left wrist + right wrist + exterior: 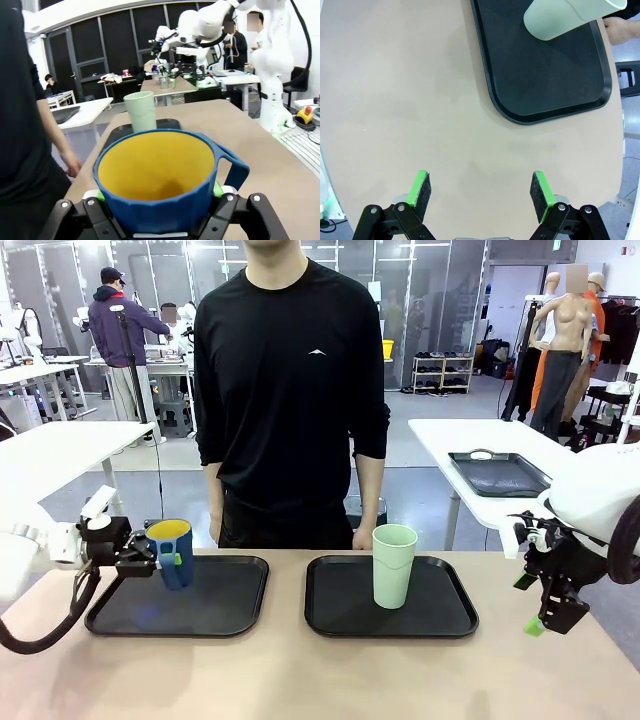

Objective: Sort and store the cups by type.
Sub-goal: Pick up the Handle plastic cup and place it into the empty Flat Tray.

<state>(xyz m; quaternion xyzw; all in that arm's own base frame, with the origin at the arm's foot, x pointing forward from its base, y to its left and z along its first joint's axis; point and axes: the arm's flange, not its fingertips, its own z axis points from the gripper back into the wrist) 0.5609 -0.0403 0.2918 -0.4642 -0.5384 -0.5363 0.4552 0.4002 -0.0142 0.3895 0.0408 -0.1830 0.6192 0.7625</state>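
Left tool (160,560) clamped across blue mug (172,552) body (rigid, light, likely slick); right tool (480,196) apart, idle.

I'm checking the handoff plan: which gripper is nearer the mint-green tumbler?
The right gripper, open above bare table just past the tumbler's tray. The left gripper is farther, shut on the blue mug over the other tray.

Left arm comes in from 9 o'clock in the front view, wrist level, left gripper (160,562) pointing toward 3 o'clock, jaws clamped on the blue mug (172,552), green pads pressed against both sides of its wall. Right arm sits at 3 o'clock, wrist bent down, right gripper (482,192) pointing at the table, jaws spread wide, holding nothing.
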